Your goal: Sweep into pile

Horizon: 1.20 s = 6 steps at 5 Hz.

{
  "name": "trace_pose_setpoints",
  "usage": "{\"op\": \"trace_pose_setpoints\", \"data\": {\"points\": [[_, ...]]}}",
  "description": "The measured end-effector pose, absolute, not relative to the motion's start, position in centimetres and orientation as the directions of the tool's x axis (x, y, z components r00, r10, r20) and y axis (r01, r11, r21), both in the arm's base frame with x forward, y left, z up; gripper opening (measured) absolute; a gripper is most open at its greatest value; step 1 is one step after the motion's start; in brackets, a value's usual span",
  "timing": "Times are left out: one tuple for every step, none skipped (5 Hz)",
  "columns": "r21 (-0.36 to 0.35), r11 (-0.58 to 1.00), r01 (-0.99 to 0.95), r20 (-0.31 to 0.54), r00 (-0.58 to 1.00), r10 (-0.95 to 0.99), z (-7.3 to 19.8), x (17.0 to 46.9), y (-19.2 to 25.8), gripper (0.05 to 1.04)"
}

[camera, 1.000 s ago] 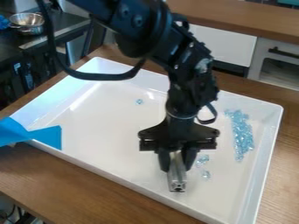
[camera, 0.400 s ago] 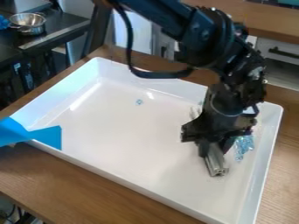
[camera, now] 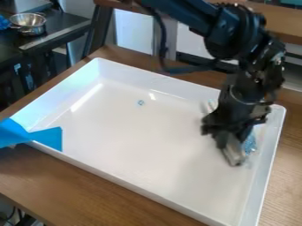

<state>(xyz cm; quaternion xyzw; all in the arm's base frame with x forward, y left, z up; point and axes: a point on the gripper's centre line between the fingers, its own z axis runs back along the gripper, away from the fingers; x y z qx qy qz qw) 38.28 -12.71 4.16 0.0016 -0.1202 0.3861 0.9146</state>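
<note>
A short grey bar [camera: 235,154] is being gripped between the narrowed fingers of the black gripper [camera: 232,139], right of centre in the frame, its free end being angled toward the lower right. Clear blue beads [camera: 250,143] are being seen just beside it, toward the right of the frame, partly being hidden by the gripper. If the bar is being carried too high, beads may be being ridden over rather than gathered; if it is being pressed too hard toward the right wall of the white tray [camera: 130,141], they could be being pinched or flicked over the rim. Because only a narrow face is being offered, beads could be being let round its ends. At upper centre, a lone bead [camera: 141,102] is being left outside the pile and risks being missed.
</note>
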Motion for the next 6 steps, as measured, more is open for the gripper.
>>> {"op": "trace_pose_setpoints", "data": {"points": [[-0.092,0.673,-0.734,0.209,0.646,0.734,4.4,39.8,-13.2,0.377],[-0.103,0.666,-0.739,0.186,0.643,0.742,4.7,40.0,-12.9,0.376],[-0.125,0.691,-0.712,0.166,0.672,0.722,6.9,39.2,-11.0,0.377],[-0.224,0.72,-0.657,0.186,0.696,0.693,12.5,38.8,-7.5,0.376],[-0.265,0.791,-0.552,0.213,0.766,0.606,16.0,38.2,-3.2,0.377],[-0.118,0.866,-0.486,0.155,0.853,0.499,14.8,36.7,1.7,0.376]]}}
